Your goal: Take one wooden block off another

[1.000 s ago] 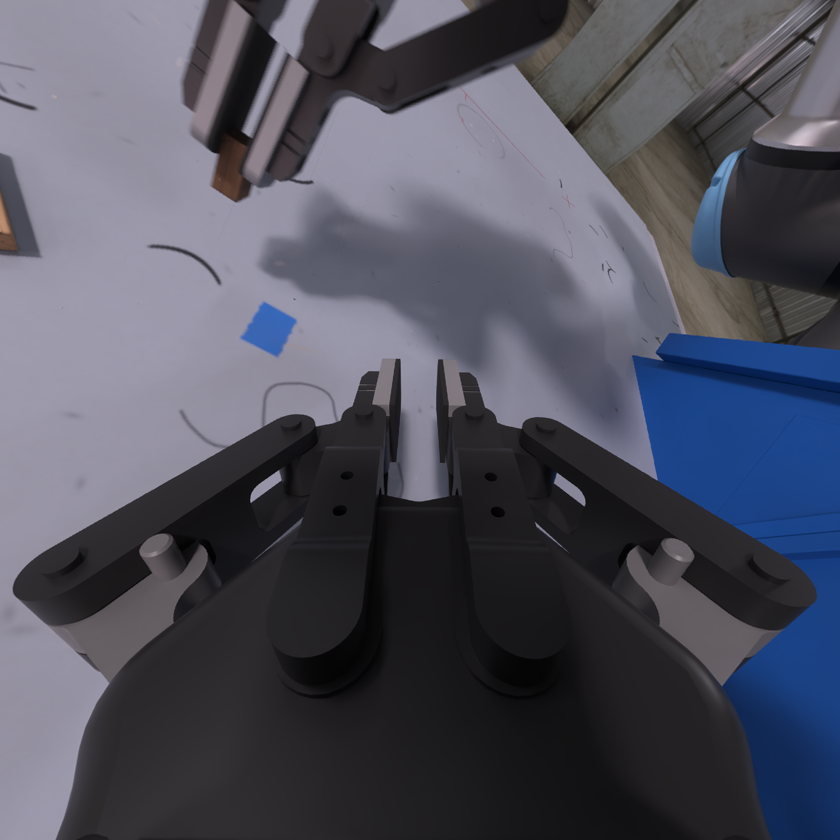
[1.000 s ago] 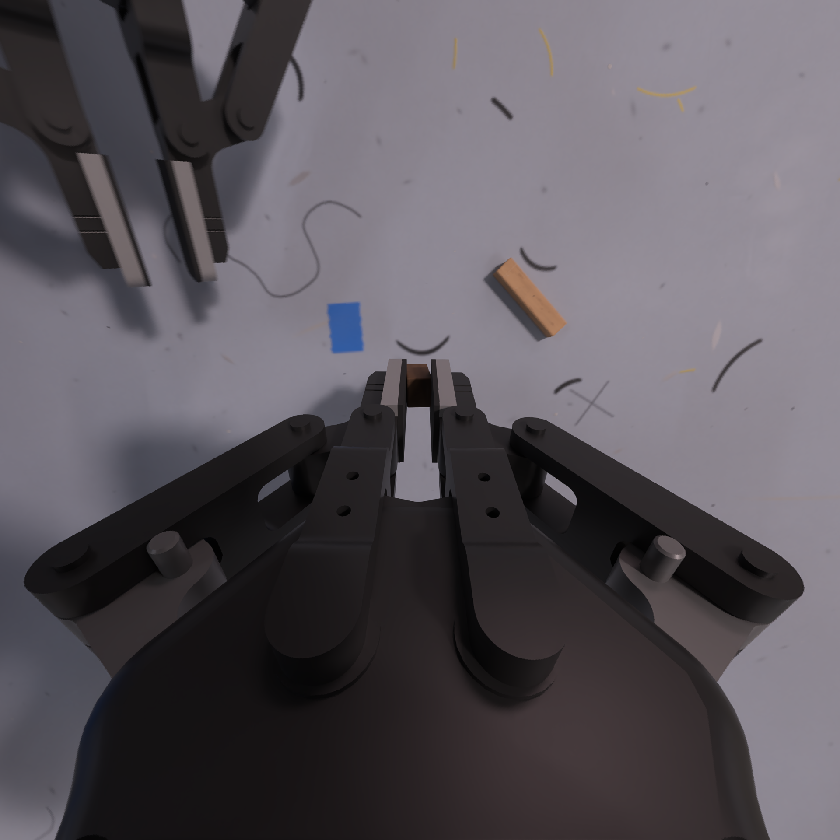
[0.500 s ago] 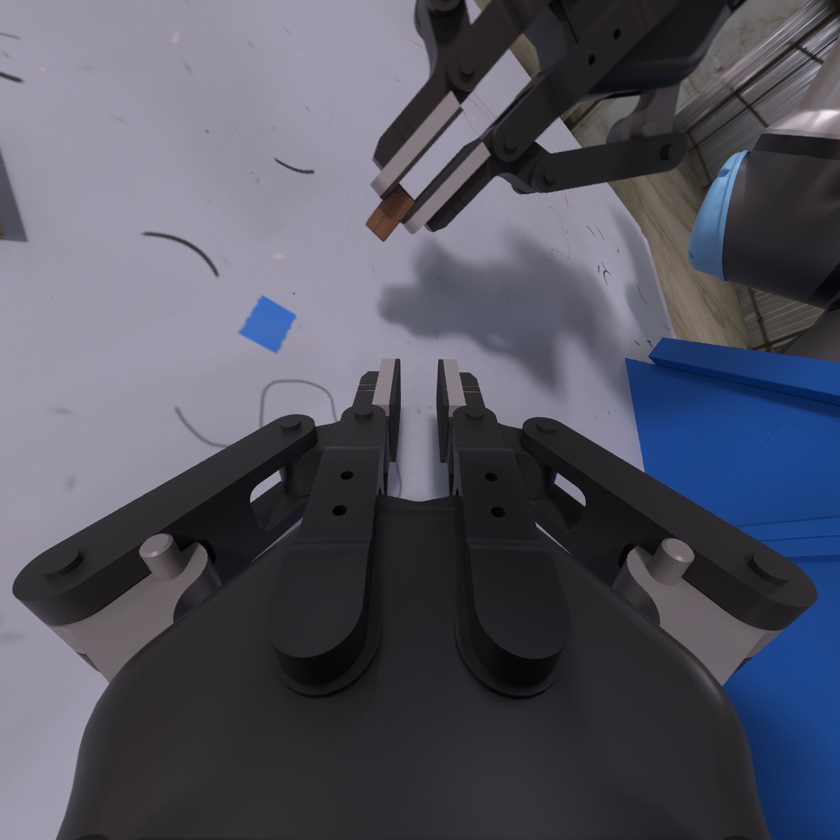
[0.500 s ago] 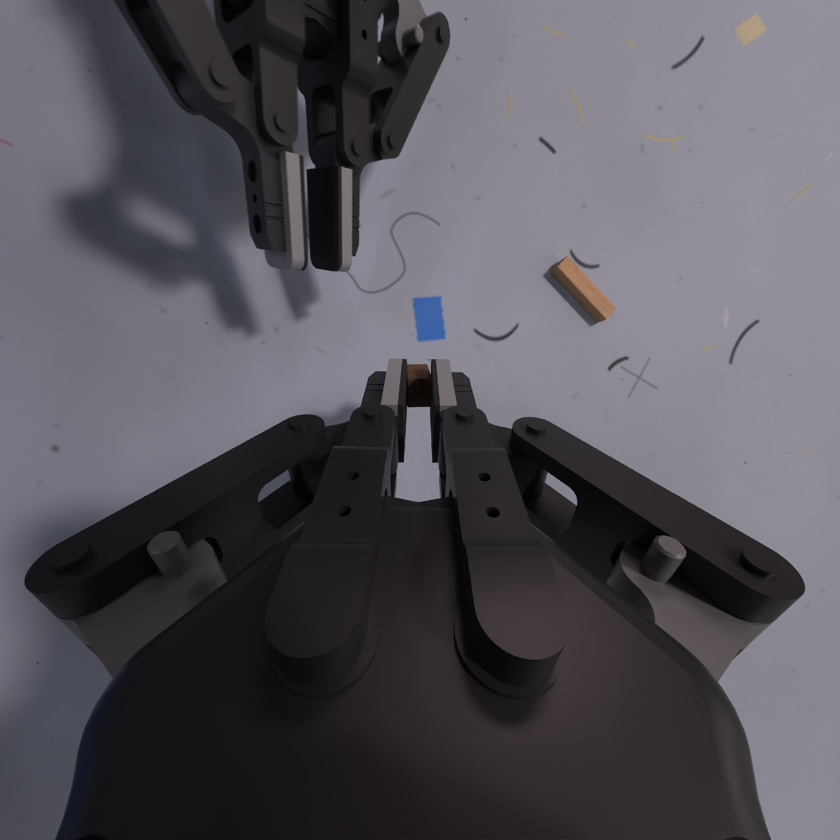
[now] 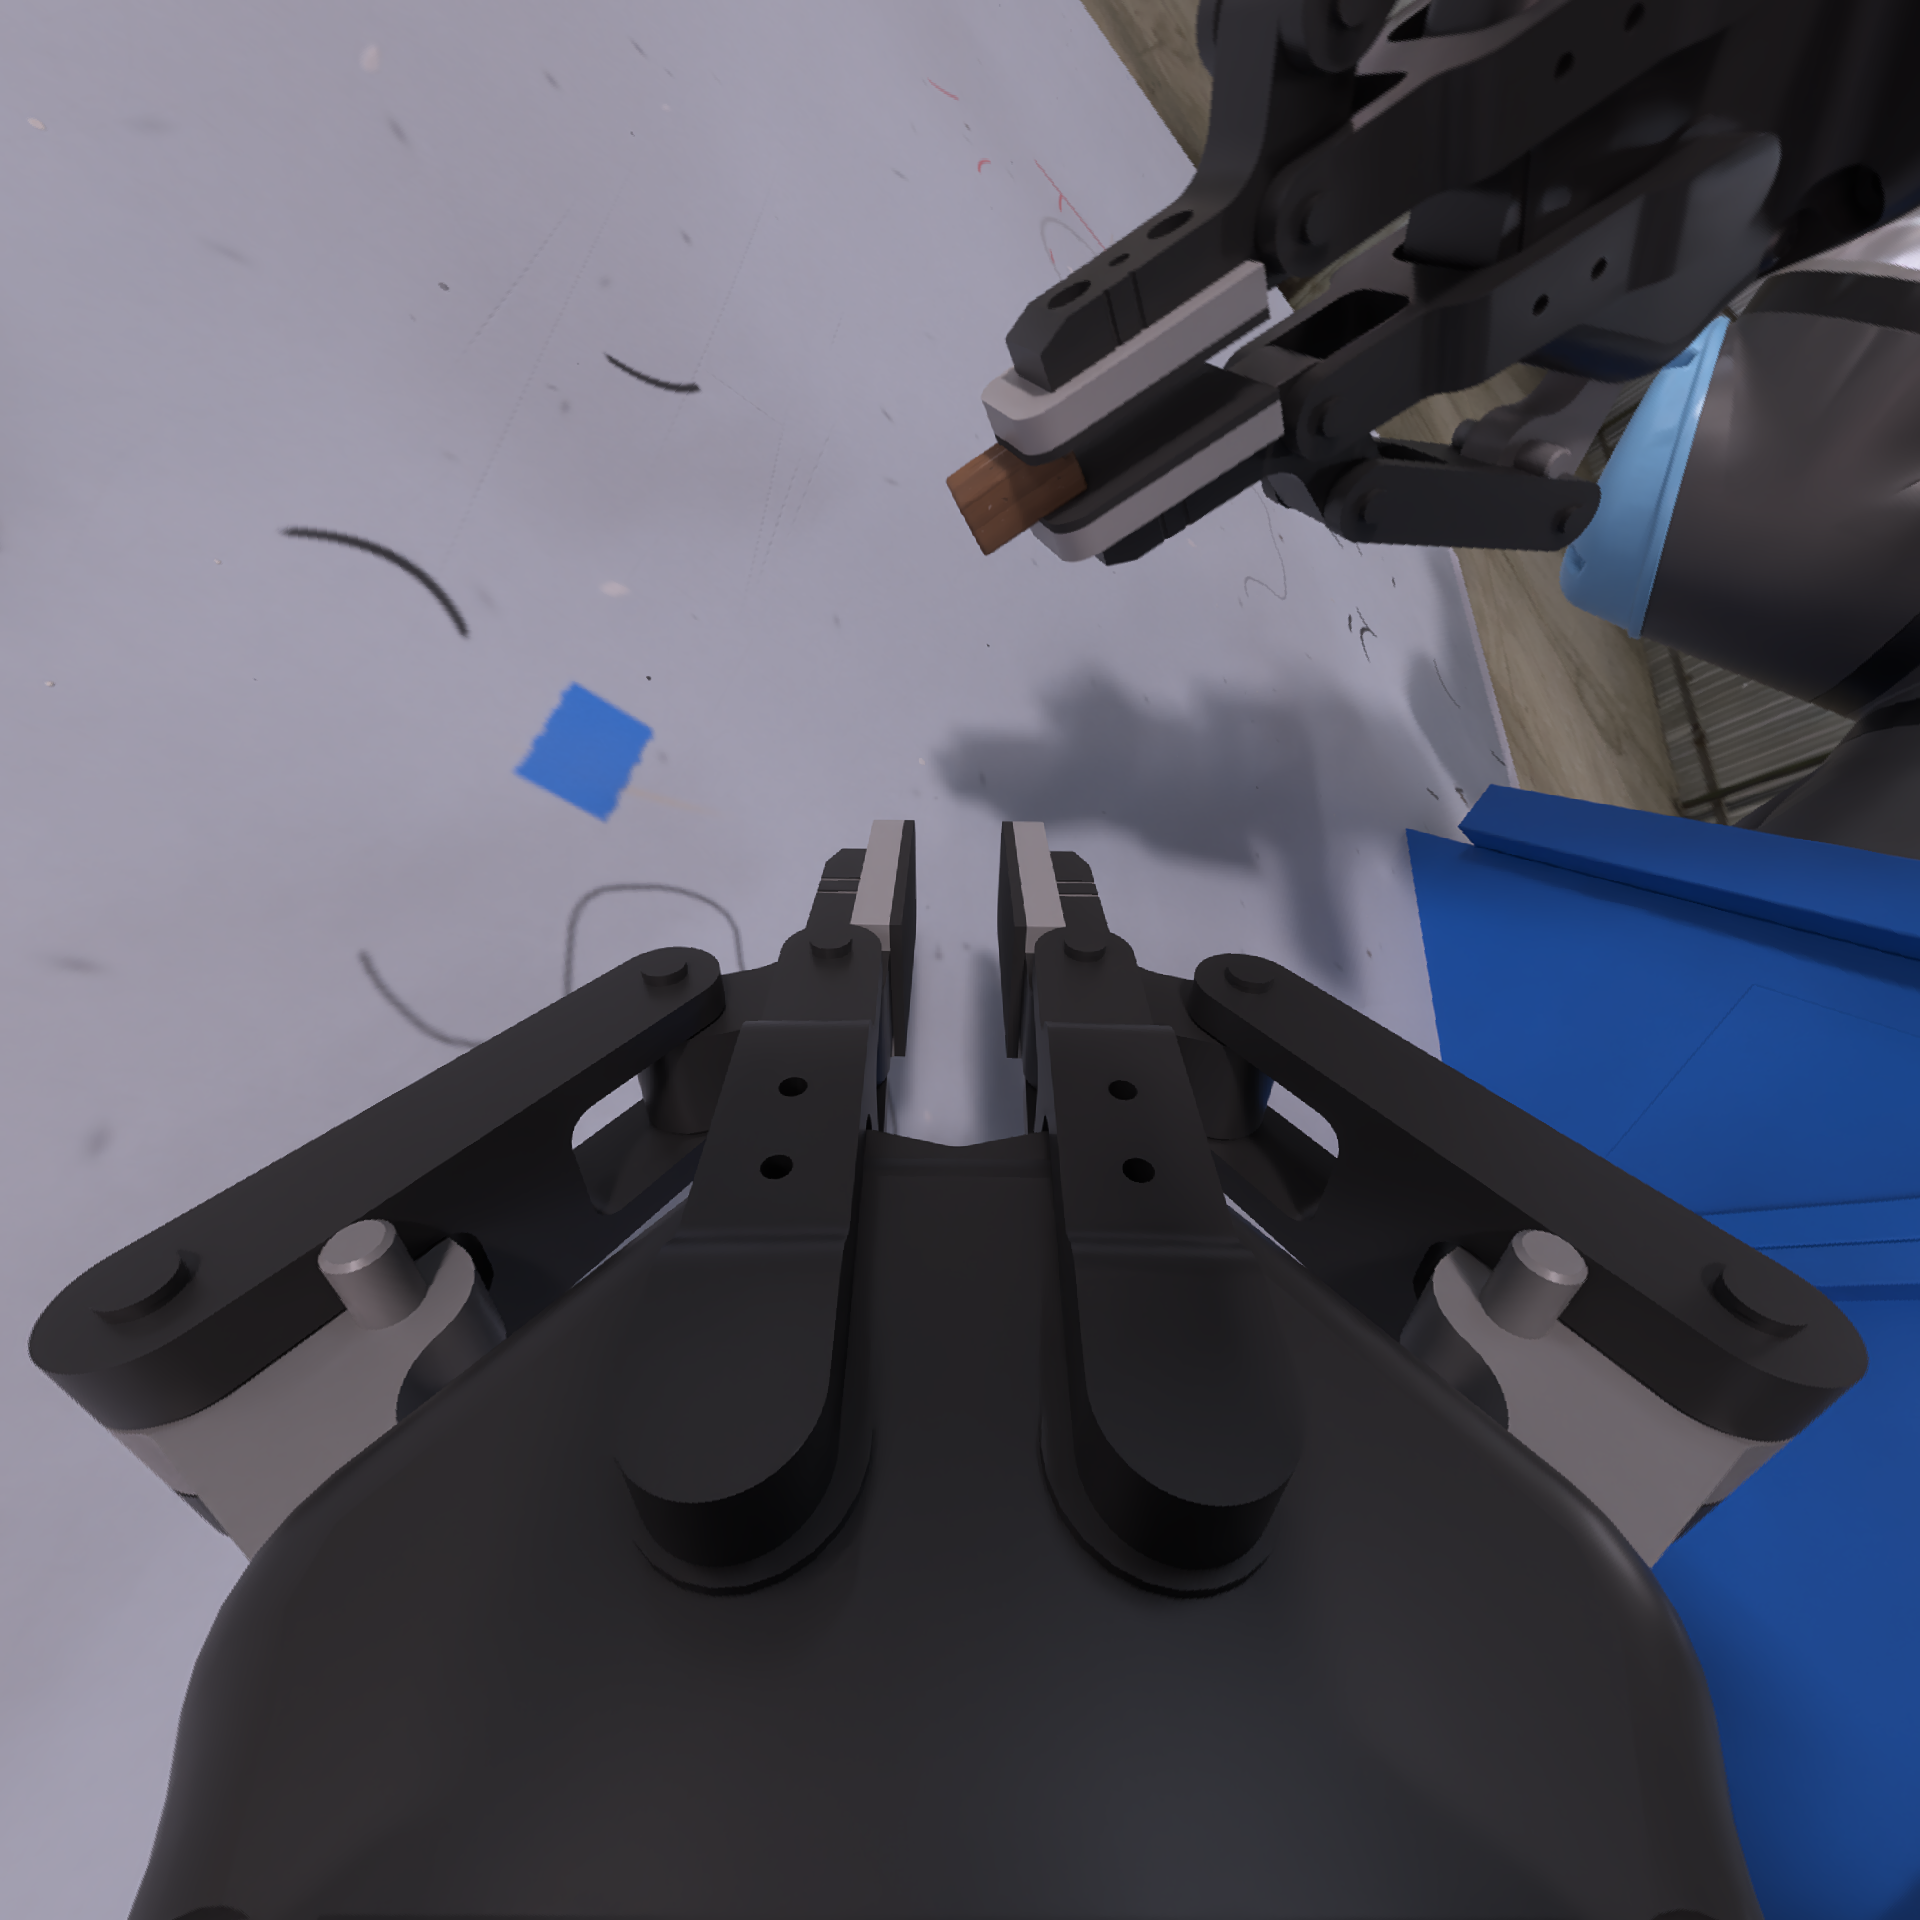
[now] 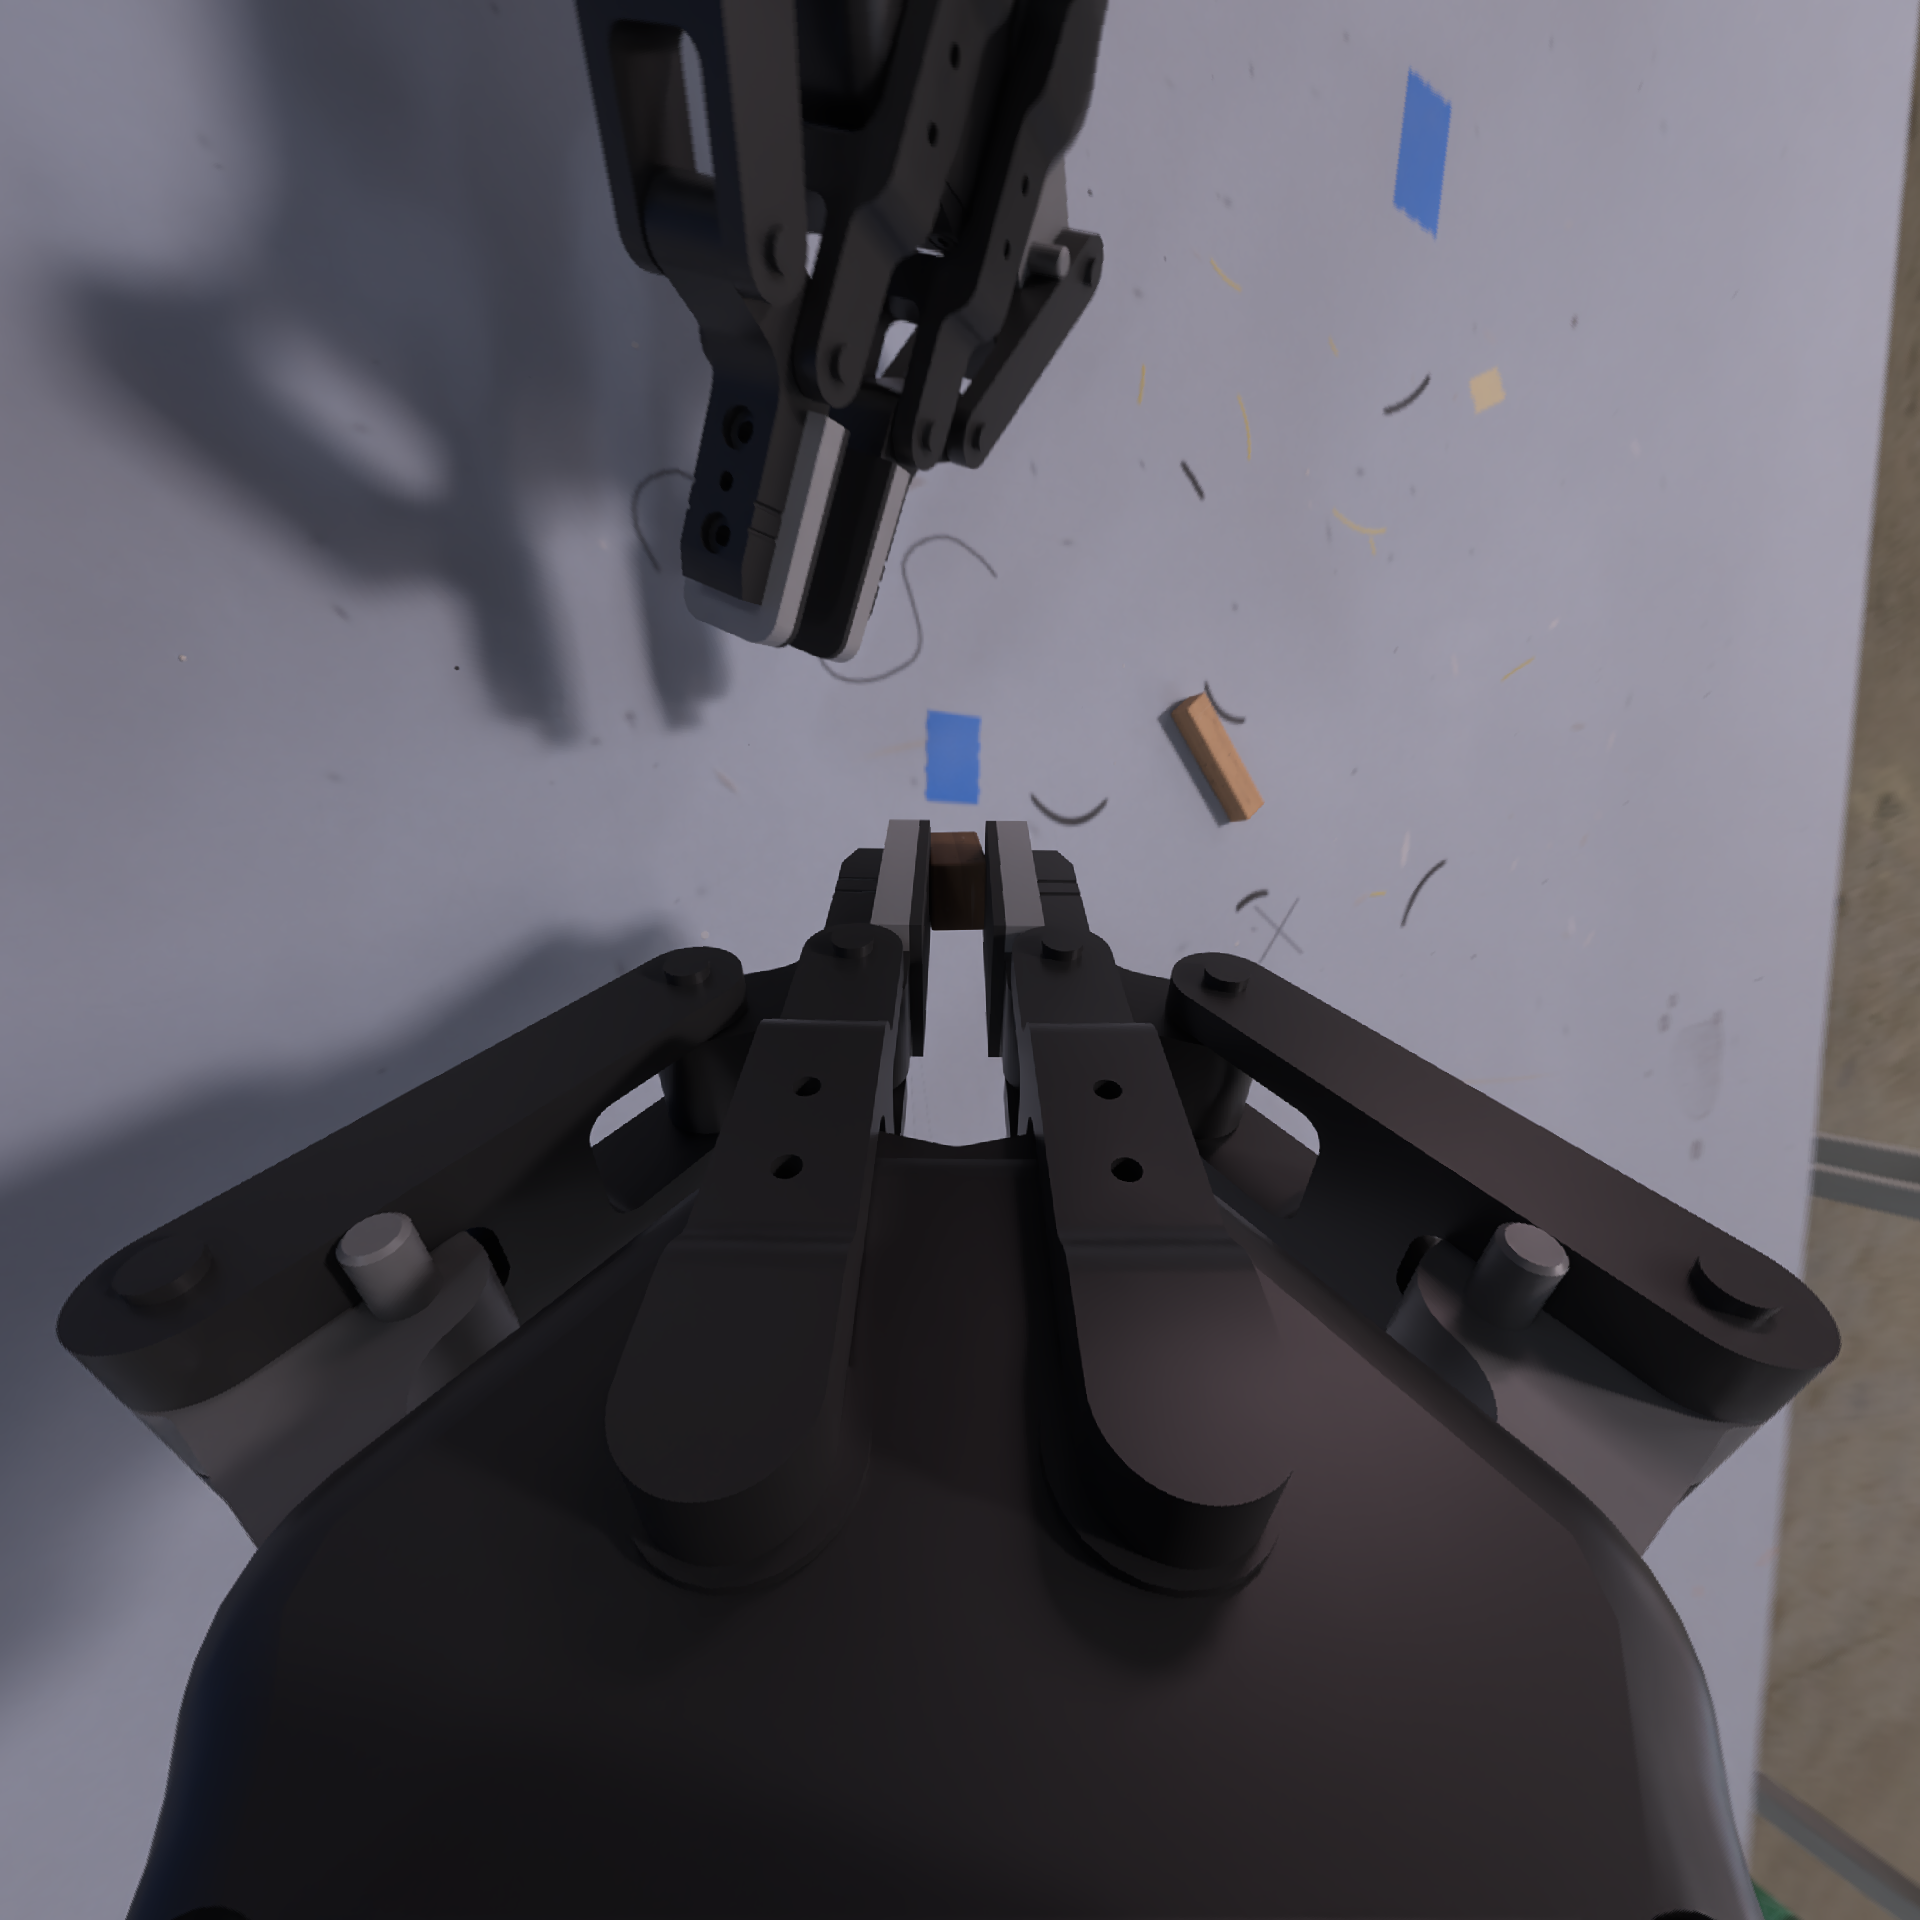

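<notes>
My right gripper [image 6: 956, 831] is shut on a small dark brown wooden block [image 6: 954, 878] and holds it in the air above the grey table. It also shows in the left wrist view [image 5: 1039, 478] at the upper right, with the dark block [image 5: 1013, 499] sticking out of its tips. A light wooden block [image 6: 1216, 758] lies flat on the table, apart from it, ahead and to the right. My left gripper [image 5: 958, 831] holds nothing; its jaws stand close with a narrow gap. It hangs over the table in the right wrist view [image 6: 790, 623].
A blue tape patch [image 5: 585, 748] lies on the table between the grippers, also in the right wrist view [image 6: 952, 756]. A second blue patch [image 6: 1421, 151] lies far back. A blue box [image 5: 1662, 1039] stands at my left gripper's right. The table edge [image 6: 1860, 623] runs along the right.
My right gripper has lifted and carried the dark block away from the light block, moving rightward across the left wrist view. The left gripper has stayed in place.
</notes>
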